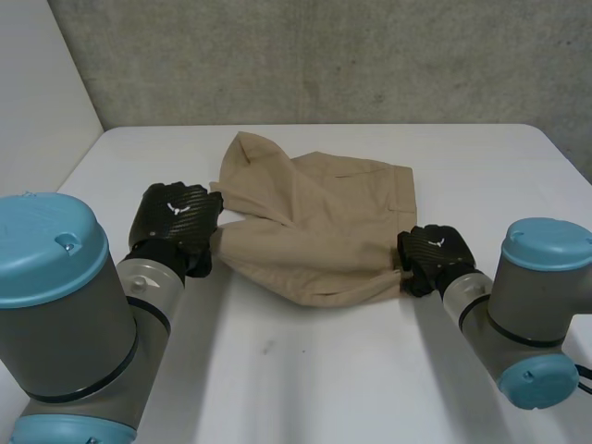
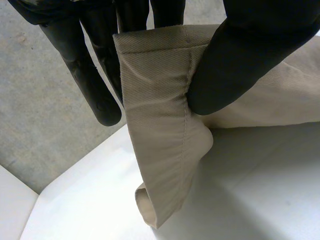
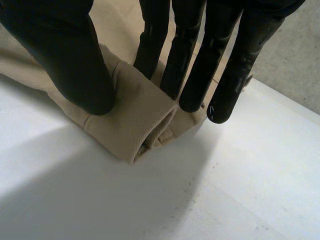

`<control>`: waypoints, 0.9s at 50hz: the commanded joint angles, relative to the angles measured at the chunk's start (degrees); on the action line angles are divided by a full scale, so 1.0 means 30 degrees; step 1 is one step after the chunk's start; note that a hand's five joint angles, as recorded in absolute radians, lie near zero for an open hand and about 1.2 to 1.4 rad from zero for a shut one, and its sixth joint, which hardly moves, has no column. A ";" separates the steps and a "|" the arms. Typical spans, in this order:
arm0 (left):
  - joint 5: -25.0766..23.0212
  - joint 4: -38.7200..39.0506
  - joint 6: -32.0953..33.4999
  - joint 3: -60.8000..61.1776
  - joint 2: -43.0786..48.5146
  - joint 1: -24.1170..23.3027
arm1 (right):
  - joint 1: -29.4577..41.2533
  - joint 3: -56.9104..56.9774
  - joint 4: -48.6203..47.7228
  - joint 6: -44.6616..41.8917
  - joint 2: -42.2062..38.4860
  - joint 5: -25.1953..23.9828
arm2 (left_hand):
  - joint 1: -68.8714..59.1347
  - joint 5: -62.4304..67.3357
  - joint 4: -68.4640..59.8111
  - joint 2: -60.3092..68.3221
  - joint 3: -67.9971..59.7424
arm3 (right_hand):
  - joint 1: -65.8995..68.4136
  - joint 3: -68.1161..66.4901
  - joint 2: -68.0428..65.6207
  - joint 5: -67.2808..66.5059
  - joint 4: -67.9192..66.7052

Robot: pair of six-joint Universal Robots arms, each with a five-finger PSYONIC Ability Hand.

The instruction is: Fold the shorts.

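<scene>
Tan shorts [image 1: 314, 222] lie rumpled on the white table [image 1: 305, 370], part of the cloth folded over towards the back left. My left hand [image 1: 176, 222] is at the shorts' left edge. In the left wrist view its thumb [image 2: 240, 55] pinches a hemmed edge [image 2: 160, 125] against the fingers, and the cloth is lifted off the table. My right hand [image 1: 433, 254] is at the near right corner of the shorts. In the right wrist view its thumb [image 3: 70, 65] and fingers [image 3: 190, 65] squeeze a raised ridge of the cloth [image 3: 135, 125] low on the table.
A grey wall [image 1: 324, 55] rises behind the table's far edge. Bare white tabletop lies in front of the shorts, between my two arms, and to the far right.
</scene>
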State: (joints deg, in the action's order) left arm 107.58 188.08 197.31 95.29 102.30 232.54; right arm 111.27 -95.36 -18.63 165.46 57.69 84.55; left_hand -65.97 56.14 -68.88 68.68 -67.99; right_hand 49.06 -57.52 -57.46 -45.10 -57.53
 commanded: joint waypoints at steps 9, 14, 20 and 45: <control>0.0056 -0.2483 0.0673 0.0081 -0.0437 0.0122 | -0.0410 0.2633 0.6080 -0.3700 0.5870 -0.2578 | -0.4677 0.4621 -0.3708 0.3772 -0.4002 | 1.0313 -0.7492 -0.7515 -0.8300 -0.7489; -0.0002 -0.6528 0.1201 0.0081 -0.1316 0.0210 | -0.0644 0.4509 1.2821 -0.8301 0.8775 -0.2755 | -0.4677 0.4621 -0.3708 0.3772 -0.4002 | 1.0313 -0.7492 -0.7515 -0.8300 -0.7489; -0.0032 -0.7324 0.1260 0.0666 -0.1903 0.0034 | -0.0440 0.4687 1.6547 -1.0824 0.9627 -0.2667 | -0.4677 0.4621 -0.3708 0.3772 -0.4002 | 1.0313 -0.7492 -0.7515 -0.8300 -0.7489; -0.0031 0.1195 0.6265 -1.1188 0.5655 0.2289 | 0.0000 1.5519 0.9670 -0.8837 0.0545 0.0820 | -0.4677 0.4621 -0.3708 0.3772 -0.4002 | 1.0313 -0.7492 -0.7515 -0.8300 -0.7489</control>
State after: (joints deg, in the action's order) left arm 107.75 181.24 206.93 79.63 117.43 238.19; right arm 110.33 -67.95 20.54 133.61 62.60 83.92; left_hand -65.97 56.14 -68.90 68.72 -67.99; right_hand 55.51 -67.51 -67.60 -55.97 -68.20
